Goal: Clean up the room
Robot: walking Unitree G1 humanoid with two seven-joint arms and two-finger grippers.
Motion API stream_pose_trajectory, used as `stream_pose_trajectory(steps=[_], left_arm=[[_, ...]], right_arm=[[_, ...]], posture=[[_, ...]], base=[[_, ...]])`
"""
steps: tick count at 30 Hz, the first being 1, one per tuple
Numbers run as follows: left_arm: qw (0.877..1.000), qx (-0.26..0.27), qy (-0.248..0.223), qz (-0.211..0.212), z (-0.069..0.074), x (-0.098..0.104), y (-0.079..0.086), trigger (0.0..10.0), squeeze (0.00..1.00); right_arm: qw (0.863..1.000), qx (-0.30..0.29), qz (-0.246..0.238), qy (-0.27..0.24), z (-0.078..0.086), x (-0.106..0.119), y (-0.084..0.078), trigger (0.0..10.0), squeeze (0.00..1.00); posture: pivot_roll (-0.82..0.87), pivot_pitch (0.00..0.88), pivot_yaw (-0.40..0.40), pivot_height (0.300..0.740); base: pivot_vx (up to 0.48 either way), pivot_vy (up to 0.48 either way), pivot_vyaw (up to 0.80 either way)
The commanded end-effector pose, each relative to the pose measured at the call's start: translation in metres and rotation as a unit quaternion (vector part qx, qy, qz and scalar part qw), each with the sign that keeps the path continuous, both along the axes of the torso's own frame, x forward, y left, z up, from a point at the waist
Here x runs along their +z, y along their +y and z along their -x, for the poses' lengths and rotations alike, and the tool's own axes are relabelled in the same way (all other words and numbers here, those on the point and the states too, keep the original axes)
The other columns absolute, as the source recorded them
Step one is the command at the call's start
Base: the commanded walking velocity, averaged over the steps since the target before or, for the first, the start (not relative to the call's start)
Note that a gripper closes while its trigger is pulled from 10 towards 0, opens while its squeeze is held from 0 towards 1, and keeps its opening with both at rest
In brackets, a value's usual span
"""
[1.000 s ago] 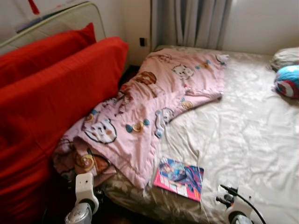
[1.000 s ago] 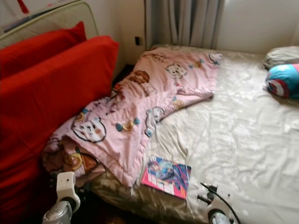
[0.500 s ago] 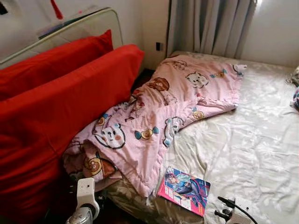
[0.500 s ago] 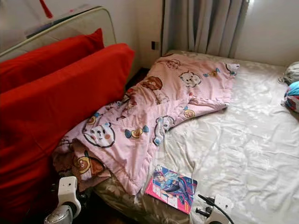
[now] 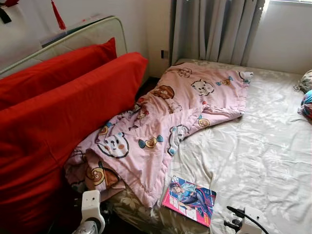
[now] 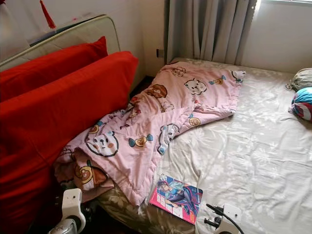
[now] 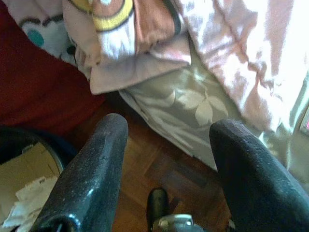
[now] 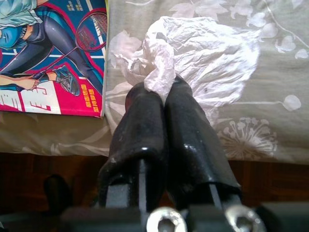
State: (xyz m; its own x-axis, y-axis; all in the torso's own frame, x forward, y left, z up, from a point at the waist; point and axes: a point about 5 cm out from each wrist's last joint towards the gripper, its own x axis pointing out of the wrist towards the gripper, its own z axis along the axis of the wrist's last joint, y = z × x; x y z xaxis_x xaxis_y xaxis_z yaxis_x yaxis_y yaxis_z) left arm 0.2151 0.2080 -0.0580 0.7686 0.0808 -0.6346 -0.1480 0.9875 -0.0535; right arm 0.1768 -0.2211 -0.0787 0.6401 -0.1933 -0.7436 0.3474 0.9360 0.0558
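A bed with a pale leaf-patterned sheet carries a rumpled pink cartoon blanket on its left side, a bright comic book at the near edge — and crumpled white paper beside it.

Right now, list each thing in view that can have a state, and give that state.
Pink cartoon-print blanket: rumpled, one end hanging off the bed edge.
Colourful magazine: closed, flat near the bed edge.
Crumpled white paper: pinched at one corner by the right gripper.
Left gripper: fingers apart, holding nothing, above the wooden floor.
Grey curtains: gathered to one side.
Grey floral bedsheet: wrinkled.
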Motion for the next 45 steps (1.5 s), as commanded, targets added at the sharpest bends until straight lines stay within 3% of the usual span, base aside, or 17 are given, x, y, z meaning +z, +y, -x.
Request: stream_pose_trajectory(steps=[1, 18, 45], left_arm=[[1.000, -0.002, 0.023, -0.008, 0.0091, -0.0053, 0.0050, 10.0, 0.00], [0.999, -0.004, 0.044, -0.009, 0.0178, -0.0104, 0.0068, 10.0, 0.00], [0.999, 0.011, 0.047, -0.004, 0.0186, -0.0111, 0.0073, 10.0, 0.00]], right_arm=[[1.000, 0.004, 0.000, 0.010, 0.0039, -0.0022, 0.0004, 10.0, 0.00], [1.000, 0.018, -0.004, 0.014, 0.0045, -0.0031, 0.0030, 10.0, 0.00], [1.000, 0.028, -0.002, 0.013, 0.0002, -0.0011, 0.0015, 10.0, 0.00]], posture=[[-0.01, 0.000, 0.019, 0.740], [-0.01, 0.000, 0.020, 0.740], [-0.01, 0.000, 0.012, 0.740]], base=[[0.000, 0.000, 0.00], [0.000, 0.000, 0.00], [0.000, 0.000, 0.00]])
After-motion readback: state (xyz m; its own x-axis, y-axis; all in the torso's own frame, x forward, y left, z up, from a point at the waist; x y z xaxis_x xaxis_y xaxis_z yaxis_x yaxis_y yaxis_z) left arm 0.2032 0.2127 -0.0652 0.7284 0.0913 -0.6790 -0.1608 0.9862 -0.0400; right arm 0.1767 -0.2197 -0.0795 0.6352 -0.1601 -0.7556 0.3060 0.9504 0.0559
